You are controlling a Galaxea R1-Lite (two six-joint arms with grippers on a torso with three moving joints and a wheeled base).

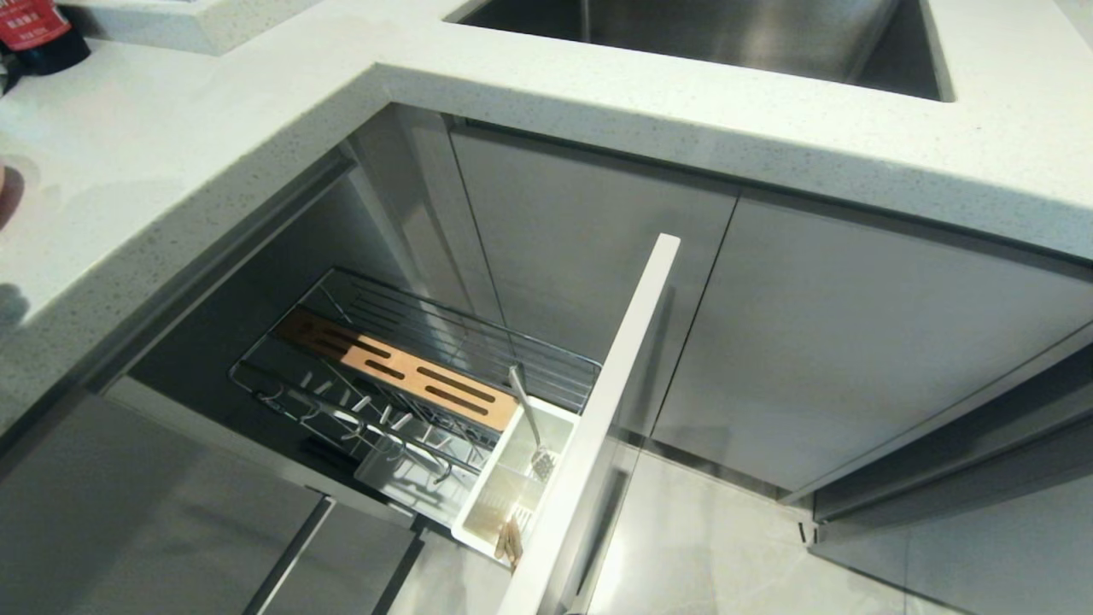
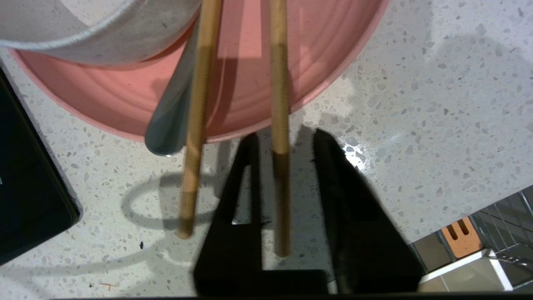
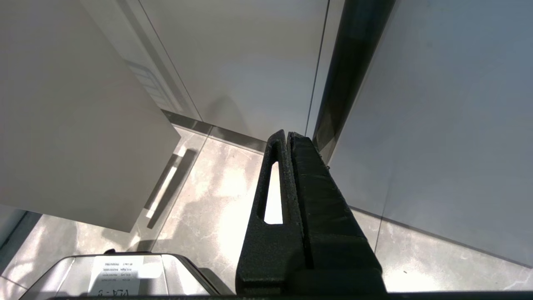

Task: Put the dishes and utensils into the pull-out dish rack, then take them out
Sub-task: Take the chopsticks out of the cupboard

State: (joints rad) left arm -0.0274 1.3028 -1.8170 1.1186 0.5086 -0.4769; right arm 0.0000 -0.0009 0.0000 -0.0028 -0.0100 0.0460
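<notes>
In the left wrist view the pale-pink plate (image 2: 104, 104) lies on the speckled countertop (image 2: 416, 125), with the white bowl (image 2: 125, 33) on it. The silver spoon (image 2: 166, 125) and two wooden chopsticks (image 2: 195, 125) stick out over the plate's rim. My left gripper (image 2: 286, 134) is open low over the counter. One chopstick (image 2: 280, 83) lies between its fingers with a gap on each side. The pull-out dish rack (image 1: 410, 384) stands pulled out below the counter. My right gripper (image 3: 287, 135) hangs shut and empty over the floor.
The rack has a slotted wooden strip (image 1: 401, 376) and a white caddy (image 1: 512, 478) holding a metal utensil (image 1: 529, 418). Its front panel (image 1: 598, 410) juts into the aisle. A steel sink (image 1: 726, 34) sits behind. A black object (image 2: 25, 187) lies beside the plate.
</notes>
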